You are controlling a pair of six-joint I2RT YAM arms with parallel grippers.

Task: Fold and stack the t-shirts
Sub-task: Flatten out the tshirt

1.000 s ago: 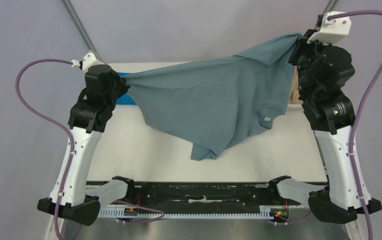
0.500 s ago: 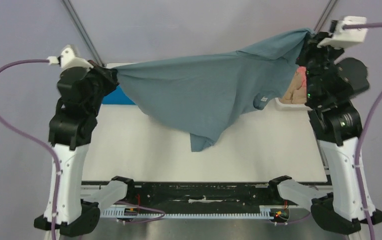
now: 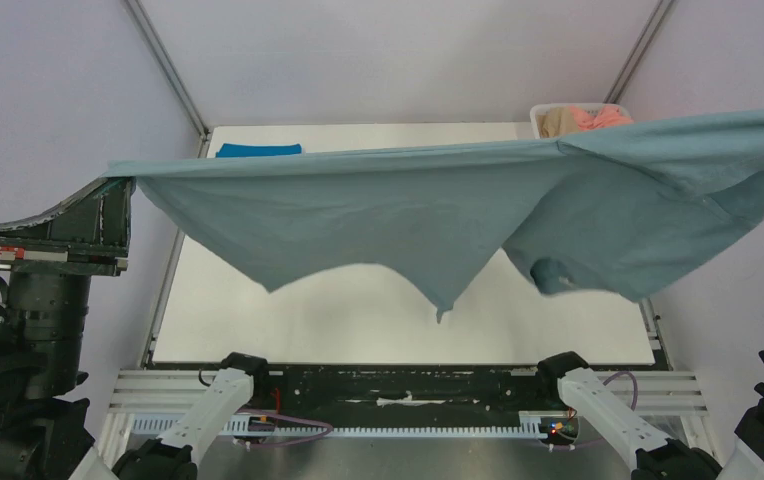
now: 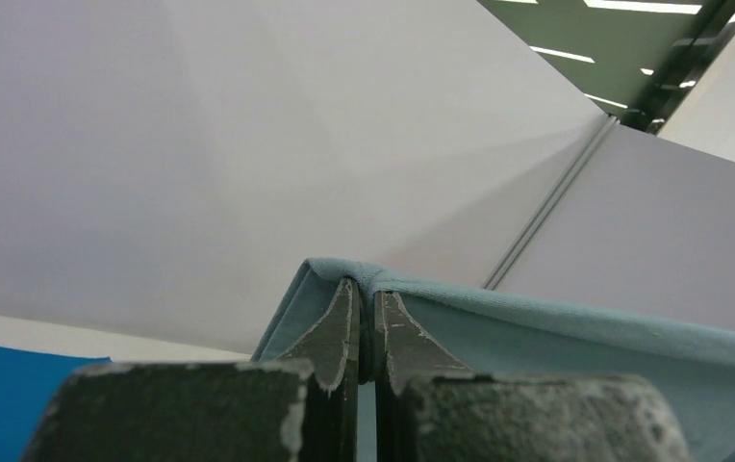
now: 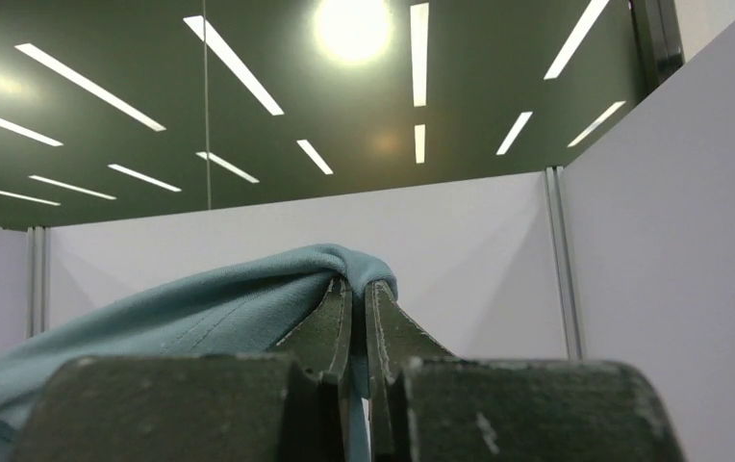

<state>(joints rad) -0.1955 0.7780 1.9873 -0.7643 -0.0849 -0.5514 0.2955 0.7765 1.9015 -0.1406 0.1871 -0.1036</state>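
Note:
The grey-blue t-shirt (image 3: pixel 428 210) hangs stretched wide in the air above the white table (image 3: pixel 358 325), its lower edges dangling free. My left gripper (image 3: pixel 121 187) is shut on its left corner; the left wrist view shows the pads pinched on a fold of the cloth (image 4: pixel 365 289). My right gripper (image 5: pixel 358 287) is shut on the other corner of the shirt (image 5: pixel 200 313); it lies beyond the right edge of the top view. The cobalt blue t-shirt (image 3: pixel 258 151) lies flat at the table's far left, and also shows in the left wrist view (image 4: pixel 8 395).
A white bin (image 3: pixel 548 112) with tan and pink cloth stands at the table's back right corner. Grey enclosure walls stand behind and on both sides. A dark rail (image 3: pixel 398 385) runs along the table's near edge.
Both arms have lifted and swung outward, drawing the grey-blue shirt from a sagging drape into a wide taut span high above the table. The right gripper has left the top view.

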